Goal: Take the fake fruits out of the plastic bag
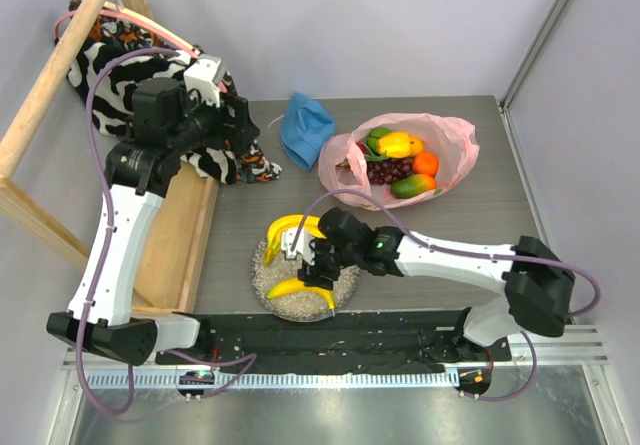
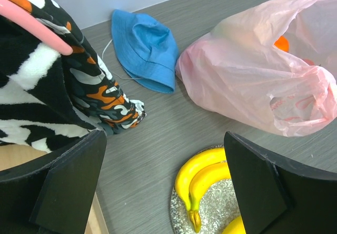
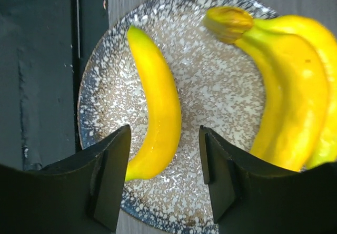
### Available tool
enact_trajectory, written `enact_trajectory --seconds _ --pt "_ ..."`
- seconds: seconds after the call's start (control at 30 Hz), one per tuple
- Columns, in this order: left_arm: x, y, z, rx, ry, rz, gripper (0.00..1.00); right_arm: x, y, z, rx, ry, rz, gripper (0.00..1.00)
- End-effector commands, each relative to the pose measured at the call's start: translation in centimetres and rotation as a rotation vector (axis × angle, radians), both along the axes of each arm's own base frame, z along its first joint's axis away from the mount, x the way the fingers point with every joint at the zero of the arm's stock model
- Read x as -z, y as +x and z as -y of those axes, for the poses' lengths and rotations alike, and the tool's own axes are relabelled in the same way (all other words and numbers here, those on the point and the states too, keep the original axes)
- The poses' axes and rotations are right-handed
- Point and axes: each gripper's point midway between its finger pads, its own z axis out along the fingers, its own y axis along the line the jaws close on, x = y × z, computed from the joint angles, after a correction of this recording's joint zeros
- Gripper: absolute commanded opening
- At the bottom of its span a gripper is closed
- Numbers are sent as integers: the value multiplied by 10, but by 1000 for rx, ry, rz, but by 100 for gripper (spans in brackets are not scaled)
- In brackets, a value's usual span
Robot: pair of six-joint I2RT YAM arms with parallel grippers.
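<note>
Right gripper (image 3: 164, 180) hangs over a round plate (image 3: 210, 102), its two black fingers spread with a gap between them. It pinches nothing. A single banana (image 3: 158, 108) lies on the plate beneath that gap, its lower end cut off behind the left finger. Beside it on the same plate lies a banana bunch (image 3: 292, 92), smooth and glossy yellow with a brownish stem. At least two curved bananas show in it, and the rest is hard to count. The plate is glazed, brown speckled with white, and has a dark rim.

Left gripper (image 2: 166, 186) is held up near the patterned fabric (image 2: 31, 87), with its fingers spread wide and holding nothing. That fabric is a soft black-and-white pile with orange patches, hanging off a wooden frame (image 1: 40, 95).

Farther back on the grey wood-grain table (image 1: 480, 235) lies the plastic bag (image 1: 455, 140), thin, crinkled, pink and see-through, with its mouth open. Inside it are a yellow pepper (image 1: 395, 145), a green apple (image 1: 378, 133), an orange (image 1: 427, 163), a mango (image 1: 412, 187) and dark grapes (image 1: 388, 171). Something red at the left is mostly hidden. One blue cloth hat (image 1: 305, 127) lies just left of the bag.
</note>
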Motion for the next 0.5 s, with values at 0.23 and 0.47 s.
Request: enact_trajectory --seconds 0.23,0.47 --pt "-28 -18 -12 -10 -52 86 100 45 10 -21 -134 -106 106 64" --pt "-29 -19 -15 -19 -65 84 100 47 28 -30 -174 -124 227 35"
